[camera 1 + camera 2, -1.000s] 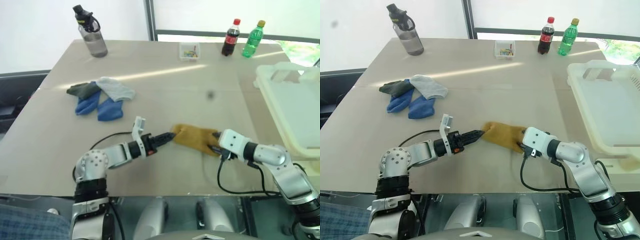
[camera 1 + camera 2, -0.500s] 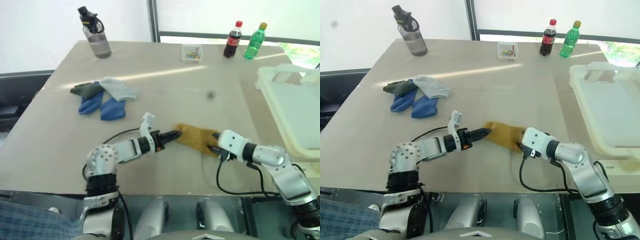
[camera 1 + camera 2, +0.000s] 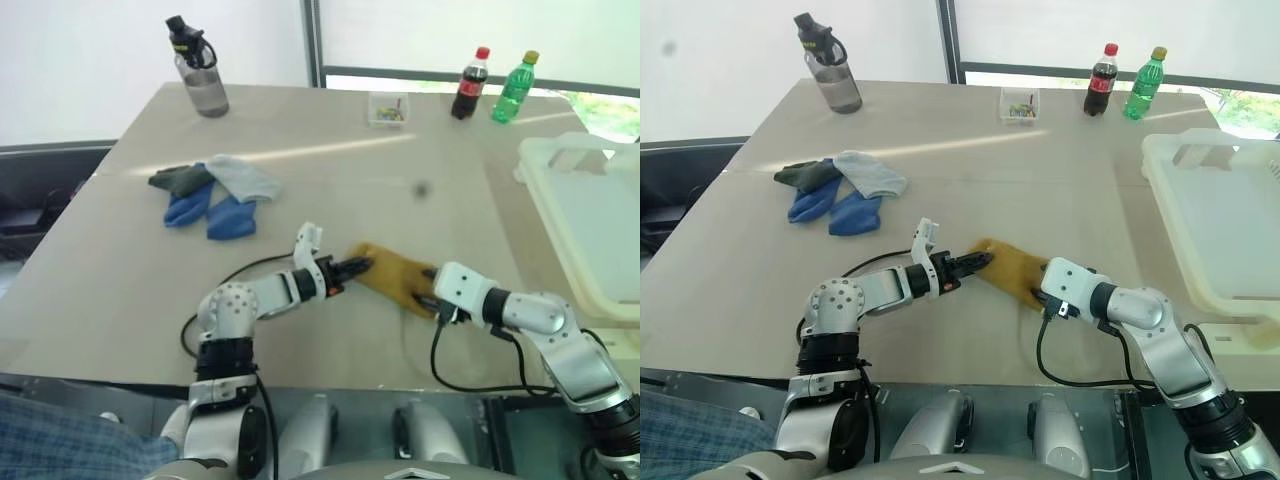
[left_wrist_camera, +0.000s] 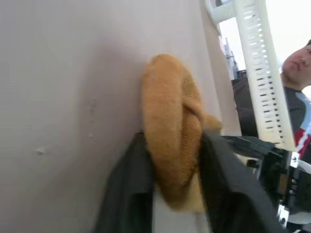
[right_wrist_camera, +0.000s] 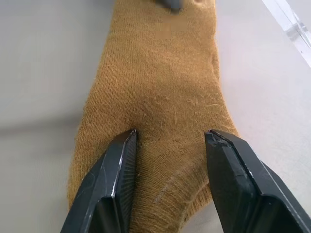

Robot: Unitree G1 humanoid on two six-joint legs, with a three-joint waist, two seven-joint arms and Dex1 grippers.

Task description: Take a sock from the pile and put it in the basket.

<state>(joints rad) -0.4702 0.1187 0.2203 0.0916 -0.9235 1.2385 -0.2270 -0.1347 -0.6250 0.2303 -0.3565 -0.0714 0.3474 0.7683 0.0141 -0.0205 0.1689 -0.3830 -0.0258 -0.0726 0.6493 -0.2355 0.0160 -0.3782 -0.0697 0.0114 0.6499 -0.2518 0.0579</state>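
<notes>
The left end effector (image 3: 362,266) is still closing on the near end of the mustard-yellow knit sock (image 3: 396,277) on the table (image 3: 400,180). The right end effector (image 5: 167,160) still rests apart over the far end, so lifting toward the whitish plastic basket (image 3: 590,230) can't begin yet.

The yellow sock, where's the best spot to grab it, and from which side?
Probably at an end, coming in low along the table. The yellow sock lies flat and floppy, so only its bunched edges give the fingers something to pinch. The left gripper is still closing around a fold at its end.
</notes>
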